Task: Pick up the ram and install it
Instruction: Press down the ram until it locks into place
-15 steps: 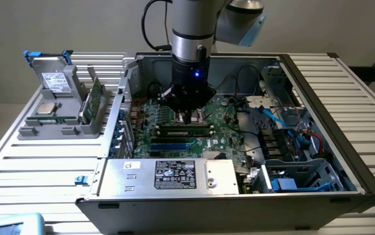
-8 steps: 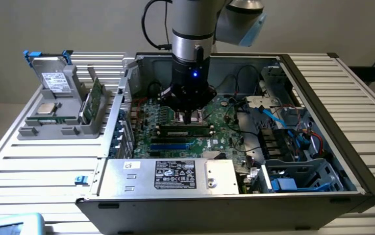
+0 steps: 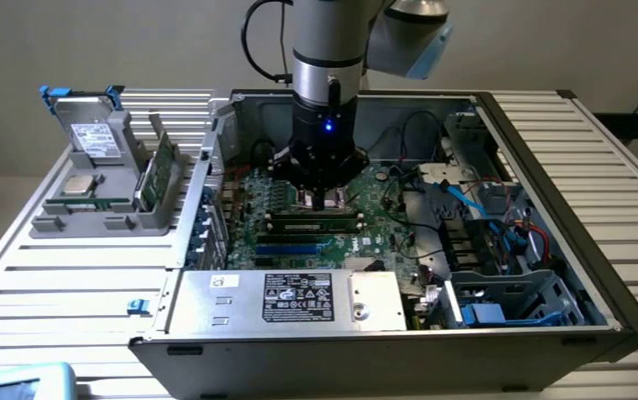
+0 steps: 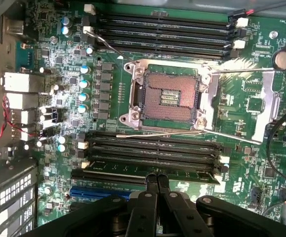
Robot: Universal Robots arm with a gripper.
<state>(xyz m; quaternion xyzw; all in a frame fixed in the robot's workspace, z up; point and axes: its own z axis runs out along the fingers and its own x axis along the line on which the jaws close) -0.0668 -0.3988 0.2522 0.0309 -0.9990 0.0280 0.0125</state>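
The black gripper (image 4: 157, 180), fingers clenched together, hovers just above the long thin green ram stick (image 4: 147, 172) in its motherboard slot.

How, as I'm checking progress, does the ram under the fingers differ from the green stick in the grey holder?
The ram lies in a motherboard slot inside the case; the green stick stands in the grey holder outside it. The shut fingers hover above the ram; nothing touches the green stick. Both are narrow green boards.

The hand (image 4: 157, 178) is above the middle of the ram (image 4: 192, 174)
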